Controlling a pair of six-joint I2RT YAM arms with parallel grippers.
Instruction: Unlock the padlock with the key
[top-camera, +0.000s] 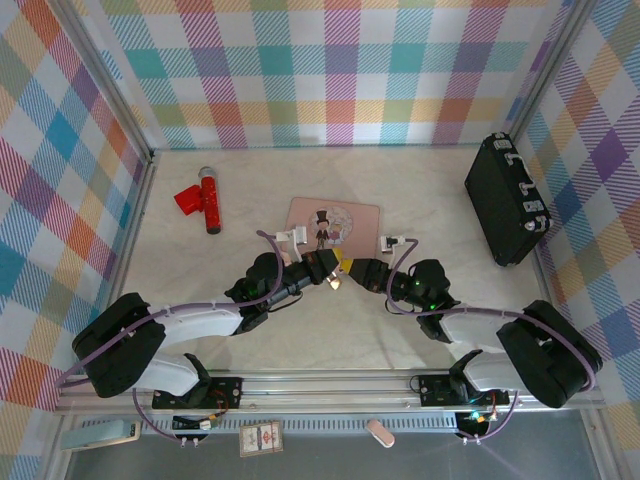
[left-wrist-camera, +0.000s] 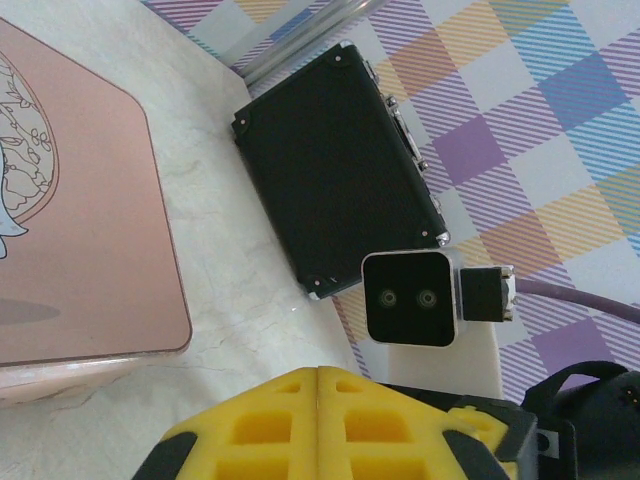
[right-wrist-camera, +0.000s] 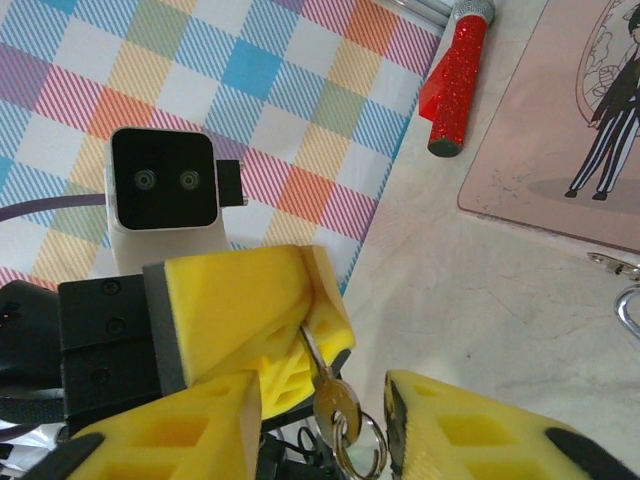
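Evidently, both arms meet over the middle of the table, just on the near side of the pink tin. The left gripper has its yellow pads pressed together on a thin silvery bar, which I take for the shackle of the padlock. The small brass-gold body hangs free below the pads, off the table. The left wrist view confirms that the two pads meet with no gap. Judgement: it is held by the shackle so that the body and its keyhole end are exposed to the other arm.

The right gripper faces it from the right, jaws apart, one finger either side of the hanging body, clamped on nothing that I can see. At the lower end of the body sits a small grey piece with a wire ring, which I take for the key. Whether its blade is seated in the keyhole I cannot tell. The ring lies close to one of those fingers, and contact is not discernible. Judgement: the jaws straddle it, ready to pinch and turn.

Orientation: the padlock's long axis runs from the left gripper's tips toward the right gripper. The shackle end lies to the left, the key end to the right and lower. It is tilted, not level. How its broad face is turned is unclear.
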